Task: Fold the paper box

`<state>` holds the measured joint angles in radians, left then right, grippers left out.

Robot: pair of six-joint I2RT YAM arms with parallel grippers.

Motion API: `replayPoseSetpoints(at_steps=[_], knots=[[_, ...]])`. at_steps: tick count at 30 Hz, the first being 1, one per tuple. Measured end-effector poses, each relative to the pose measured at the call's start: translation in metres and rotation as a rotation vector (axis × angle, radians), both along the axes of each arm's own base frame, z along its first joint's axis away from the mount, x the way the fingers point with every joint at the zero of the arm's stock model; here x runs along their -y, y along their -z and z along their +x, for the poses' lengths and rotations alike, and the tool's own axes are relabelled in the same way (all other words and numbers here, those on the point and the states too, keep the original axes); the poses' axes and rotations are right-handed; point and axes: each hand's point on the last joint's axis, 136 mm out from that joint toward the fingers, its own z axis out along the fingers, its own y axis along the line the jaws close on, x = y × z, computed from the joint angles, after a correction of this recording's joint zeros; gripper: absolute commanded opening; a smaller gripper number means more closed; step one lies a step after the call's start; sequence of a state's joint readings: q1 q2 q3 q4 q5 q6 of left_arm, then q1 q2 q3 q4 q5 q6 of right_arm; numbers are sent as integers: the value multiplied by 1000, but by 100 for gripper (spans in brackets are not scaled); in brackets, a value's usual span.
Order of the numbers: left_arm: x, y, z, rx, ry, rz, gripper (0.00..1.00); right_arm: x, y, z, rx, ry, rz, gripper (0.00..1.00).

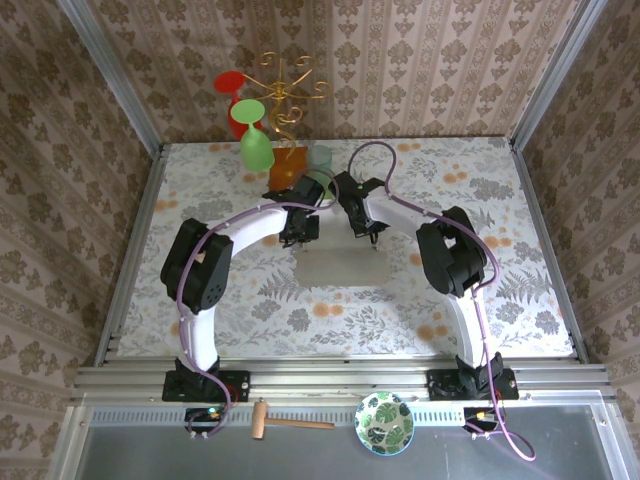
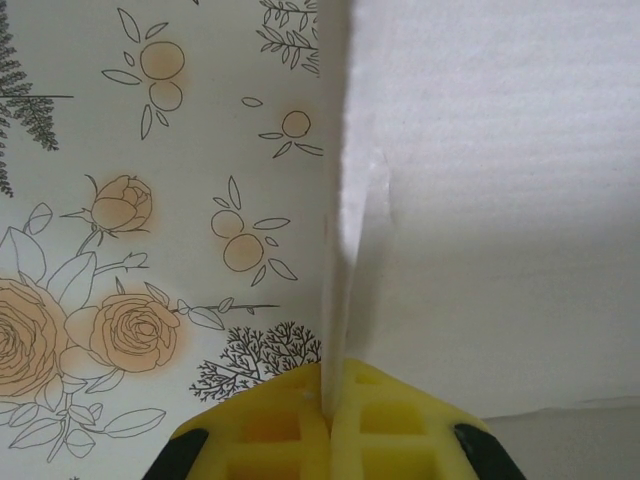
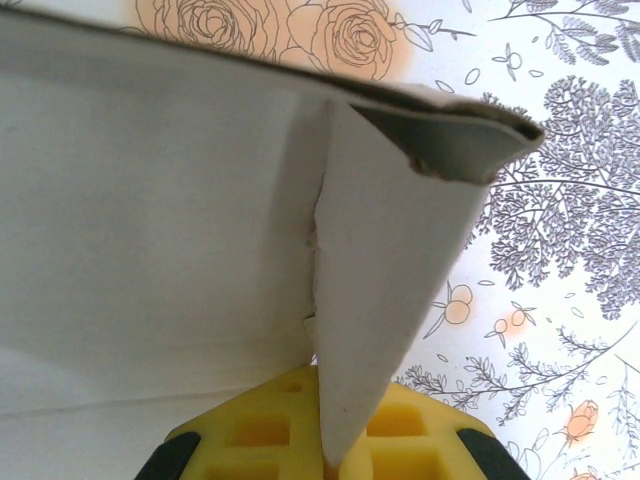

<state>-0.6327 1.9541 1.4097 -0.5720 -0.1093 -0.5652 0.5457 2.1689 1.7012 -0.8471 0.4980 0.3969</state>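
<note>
Paper box [image 1: 340, 270]: I see it lying flat at the middle of the counter [image 1: 450, 320], between both arms.
Left pincer [image 2: 327, 400]: closed on the raised left edge flap.
Right pincer [image 3: 327, 440]: closed on the folded right corner flap.
Room: bare counter on the near side; orange block [image 1: 288, 172] behind.

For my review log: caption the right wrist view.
The right end effector pinches a raised flap of the paper box.

The pale paper box [image 1: 340, 270] lies flat, both end flaps raised upright.
</note>
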Motion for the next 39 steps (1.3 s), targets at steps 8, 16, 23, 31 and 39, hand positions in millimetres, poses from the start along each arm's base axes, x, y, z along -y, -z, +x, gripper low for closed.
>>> replayPoseSetpoints(at_steps=[8,16,23,31,39], knots=[[0,0,0,-3,-10,-3,0,-1,-3,-1,12,-9,-32,0],[-5,2,-5,-20,-12,17,0,-7,10,-7,-24,-10,88,0],[-9,2,-2,-12,-23,27,0,-13,4,-5,-40,-4,208,16],[-9,2,-1,-9,-24,29,0,-9,-4,2,-34,12,254,25],[-9,2,-1,-9,-24,29,0,-10,-21,17,10,19,287,27]])
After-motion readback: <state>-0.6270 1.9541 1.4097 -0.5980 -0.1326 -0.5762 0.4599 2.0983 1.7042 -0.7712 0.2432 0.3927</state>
